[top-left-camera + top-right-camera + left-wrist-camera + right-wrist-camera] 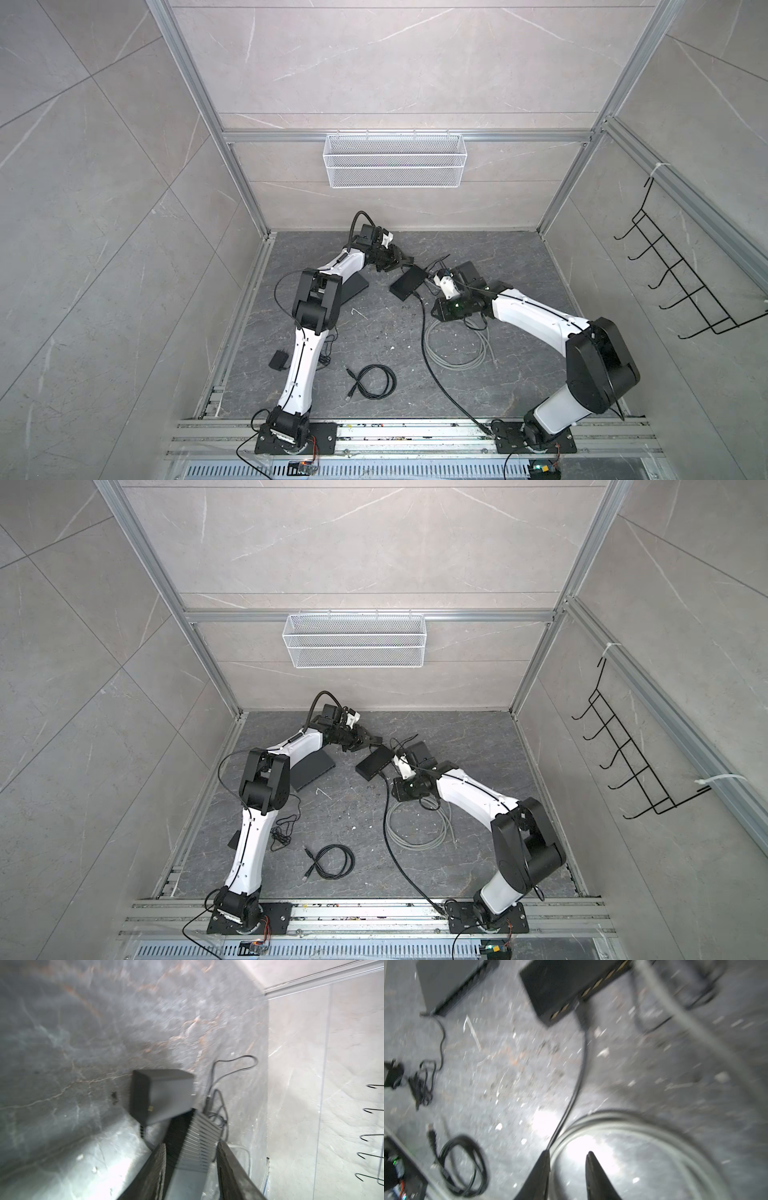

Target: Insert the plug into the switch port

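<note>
Near the middle of both top views, the switch (409, 282) lies on the dark tabletop (519, 374), with the plug (581, 1015) against its port row. The left gripper (191, 1144), at its upper edge, and the right gripper (568, 1153), just right of it, both have their jaws apart; the right one grips nothing.

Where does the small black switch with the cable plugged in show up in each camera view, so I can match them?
Both top views: the switch lies mid-floor, toward the back.
Left wrist: bottom centre of the frame, blurred.
Right wrist: cut by the frame's edge, yellow ports showing.
Shared landmark: the black cable plugged into its port side, seen in every view but the left wrist.
</note>
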You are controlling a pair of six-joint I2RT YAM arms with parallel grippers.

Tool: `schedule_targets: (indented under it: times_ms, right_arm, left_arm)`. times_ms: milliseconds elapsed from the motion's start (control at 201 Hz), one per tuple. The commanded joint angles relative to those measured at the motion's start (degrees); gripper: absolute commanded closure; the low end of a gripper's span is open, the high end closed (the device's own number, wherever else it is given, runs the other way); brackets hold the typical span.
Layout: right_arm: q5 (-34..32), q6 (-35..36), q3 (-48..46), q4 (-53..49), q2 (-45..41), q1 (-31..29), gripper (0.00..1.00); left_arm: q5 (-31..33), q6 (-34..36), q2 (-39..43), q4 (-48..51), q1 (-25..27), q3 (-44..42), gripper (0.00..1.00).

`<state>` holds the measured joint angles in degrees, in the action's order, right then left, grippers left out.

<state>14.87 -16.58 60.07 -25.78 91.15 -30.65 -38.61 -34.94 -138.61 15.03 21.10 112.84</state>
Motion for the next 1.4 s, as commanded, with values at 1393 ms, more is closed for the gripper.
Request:
schedule_targets:
  times_ms: [1393]
  right_arm:
    - [2.83, 2.63, 5.77, -8.88, -0.11, -5.01, 0.69]
  left_arm:
    - [13.41, 8.99, 28.74, 4.72, 1.12, -23.91, 0.56]
